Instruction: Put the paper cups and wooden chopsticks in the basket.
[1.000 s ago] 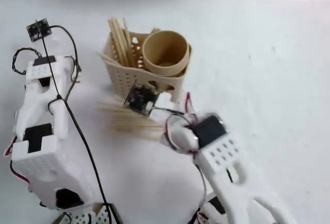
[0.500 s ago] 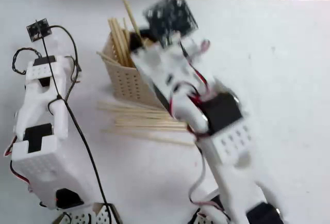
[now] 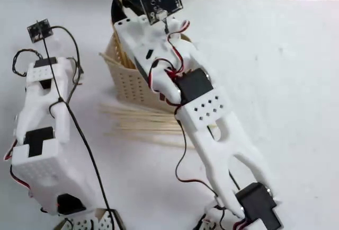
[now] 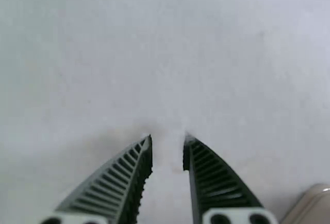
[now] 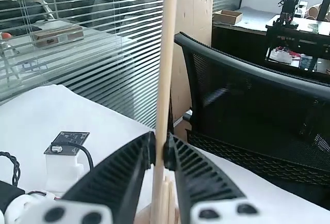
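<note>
In the last second the right gripper [image 5: 159, 154] swung from the table to above the basket [image 3: 130, 84], pinching one chopstick [image 5: 167, 53] upright. It looks ready to drop. The loose pile [image 3: 139, 123] lies beside the basket. The left gripper [image 4: 167, 150] is slightly spread over bare table.

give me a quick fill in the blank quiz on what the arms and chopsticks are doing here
1. The right end effector is shut on exactly ____ pale wooden chopstick, held upright over the cream perforated plastic basket.
2. The left end effector is ____, with nothing between its fingers.
3. A loose bundle of chopsticks lies flat on the white ____ beside the basket.

Missing words: one; open; table.
</note>
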You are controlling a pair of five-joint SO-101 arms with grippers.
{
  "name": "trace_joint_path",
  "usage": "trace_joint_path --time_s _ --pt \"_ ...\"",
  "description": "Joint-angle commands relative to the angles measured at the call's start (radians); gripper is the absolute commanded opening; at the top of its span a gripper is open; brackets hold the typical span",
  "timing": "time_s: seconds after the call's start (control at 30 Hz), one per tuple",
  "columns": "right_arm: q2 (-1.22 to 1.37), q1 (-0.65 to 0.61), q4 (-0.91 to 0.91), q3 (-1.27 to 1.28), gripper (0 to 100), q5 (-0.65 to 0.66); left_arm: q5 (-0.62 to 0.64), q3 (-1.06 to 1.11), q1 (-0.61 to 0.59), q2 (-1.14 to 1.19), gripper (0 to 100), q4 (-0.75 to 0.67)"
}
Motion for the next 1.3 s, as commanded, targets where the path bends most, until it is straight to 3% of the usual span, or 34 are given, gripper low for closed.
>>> trace_joint_path --time_s 0.0,0.2,0.43,0.77,0.97,1.03,1.27 --pt "-0.007 0.005 -0.013 -0.057 4.1 -0.011 0.000 -0.009 -0.010 -0.008 12 -0.017" --pt "-0.008 0.001 0.024 -0.058 21.6 -0.012 0.000 -0.008 -0.010 -0.008 12 -0.017" --pt "-0.008 0.001 0.058 -0.058 15.4 -0.005 0.000 -0.008 -0.010 -0.008 12 -0.017" --pt "-0.334 -0.012 0.730 -0.058 10.8 0.023 0.000 -0.006 -0.005 -0.008 12 -0.032" --pt "-0.320 -0.243 1.015 0.046 11.2 0.371 0.000 -0.006 -0.007 -0.008 12 -0.046" --pt "-0.285 -0.262 0.993 0.170 11.2 0.454 0.000 -0.006 -0.008 -0.008 12 -0.046" --pt "-0.128 -0.222 0.582 0.586 11.2 0.601 0.000 -0.005 -0.010 -0.008 12 -0.041"
